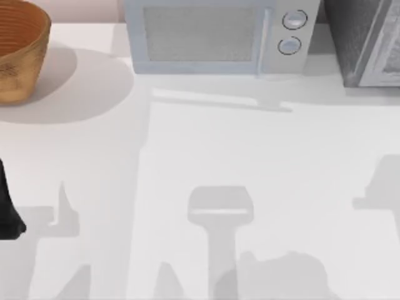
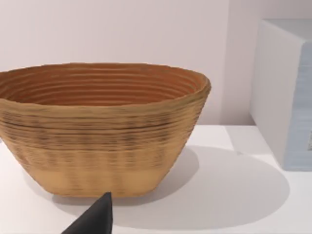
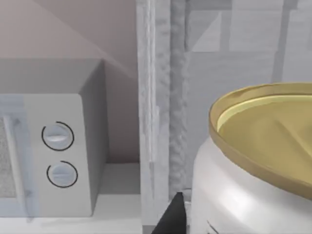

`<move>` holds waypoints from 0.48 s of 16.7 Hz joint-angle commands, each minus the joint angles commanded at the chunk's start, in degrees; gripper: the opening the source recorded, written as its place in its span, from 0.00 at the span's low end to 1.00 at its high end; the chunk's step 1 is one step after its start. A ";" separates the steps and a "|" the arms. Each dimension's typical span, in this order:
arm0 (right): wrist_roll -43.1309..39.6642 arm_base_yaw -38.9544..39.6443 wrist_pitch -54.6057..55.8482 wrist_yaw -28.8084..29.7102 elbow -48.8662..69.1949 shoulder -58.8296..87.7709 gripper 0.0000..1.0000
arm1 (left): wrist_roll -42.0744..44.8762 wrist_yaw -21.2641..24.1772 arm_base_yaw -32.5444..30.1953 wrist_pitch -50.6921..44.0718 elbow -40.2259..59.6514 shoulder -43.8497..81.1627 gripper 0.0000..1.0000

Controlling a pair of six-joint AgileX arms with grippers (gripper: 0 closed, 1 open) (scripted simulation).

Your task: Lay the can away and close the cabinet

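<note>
Close before the cabinet (image 3: 161, 97), the can (image 3: 253, 165); jaw grip cannot be told.

At the table's left edge, near the front, a piece of the left arm (image 1: 9, 209) shows as a matte black, tapering shape with a rounded lower end (no cables, screws or markings can be made out on it). The left wrist view catches one fingertip (image 2: 95, 218): a plain black wedge narrowing to a point. The right wrist view shows a similar black, pointed fingertip (image 3: 171, 217), smooth and unmarked.
</note>
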 joint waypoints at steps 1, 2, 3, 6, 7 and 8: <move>-0.04 -1.49 -2.27 -1.60 -1.79 -3.83 0.00 | 0.00 0.00 0.00 0.00 0.00 0.00 1.00; -0.08 -2.87 -4.37 -3.08 -3.45 -7.36 0.00 | 0.00 0.00 0.00 0.00 0.00 0.00 1.00; -0.12 -4.12 -6.28 -4.43 -4.96 -10.57 0.00 | 0.00 0.00 0.00 0.00 0.00 0.00 1.00; -0.22 -6.89 -10.49 -7.42 -8.30 -17.66 0.00 | 0.00 0.00 0.00 0.00 0.00 0.00 1.00; -0.24 -7.45 -11.35 -8.04 -8.98 -19.10 0.00 | 0.00 0.00 0.00 0.00 0.00 0.00 1.00; -0.26 -7.81 -11.92 -8.43 -9.43 -20.04 0.00 | 0.00 0.00 0.00 0.00 0.00 0.00 1.00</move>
